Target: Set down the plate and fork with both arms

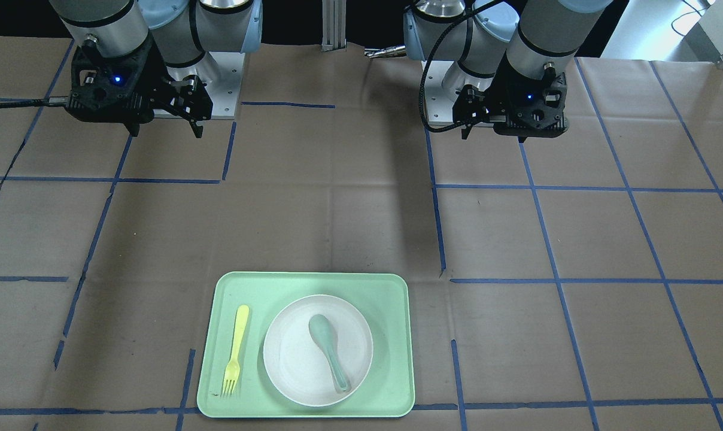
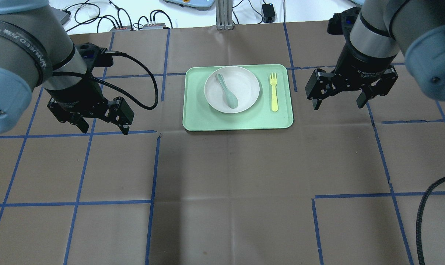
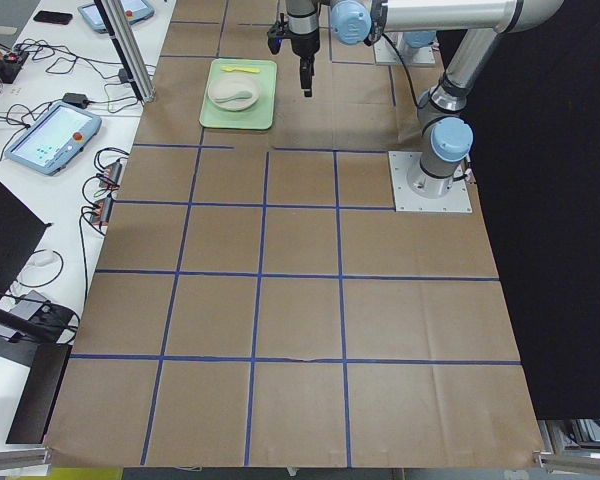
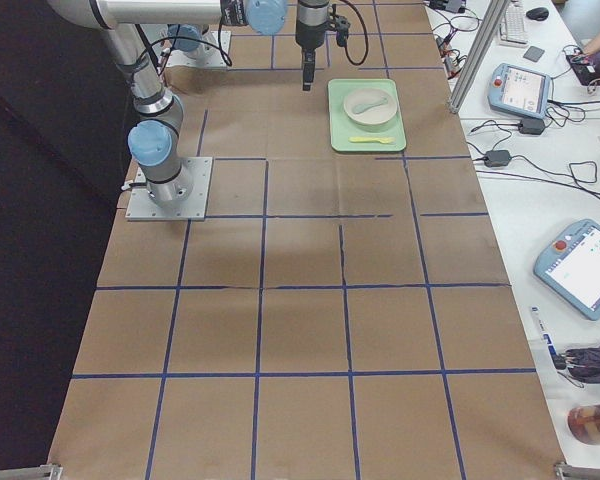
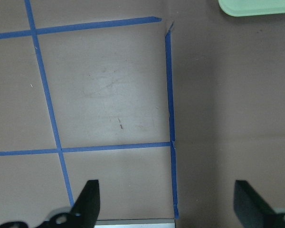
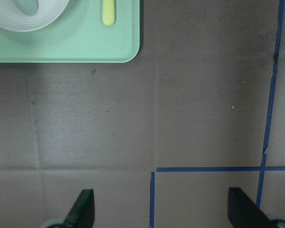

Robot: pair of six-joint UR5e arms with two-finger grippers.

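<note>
The off-white plate (image 1: 289, 359) (image 2: 246, 86) lies in the pale green tray (image 1: 391, 299) (image 2: 207, 121), with a grey-green spoon (image 1: 328, 353) (image 2: 228, 94) on it. The yellow fork (image 1: 236, 347) (image 2: 274, 92) lies in the tray beside the plate, apart from it. My left gripper (image 2: 104, 129) (image 1: 493, 134) is open and empty, above the table to the left of the tray. My right gripper (image 2: 337, 106) (image 1: 167, 129) is open and empty, to the right of the tray. The right wrist view shows the plate's edge (image 6: 28, 21), the fork's handle end (image 6: 108, 14) and the tray's corner (image 6: 85, 47).
The table is covered in brown paper with a grid of blue tape lines (image 2: 154, 165). The left wrist view shows bare paper and a tray corner (image 5: 256, 7). An aluminium post (image 2: 221, 14) and cables stand at the far edge in the overhead view.
</note>
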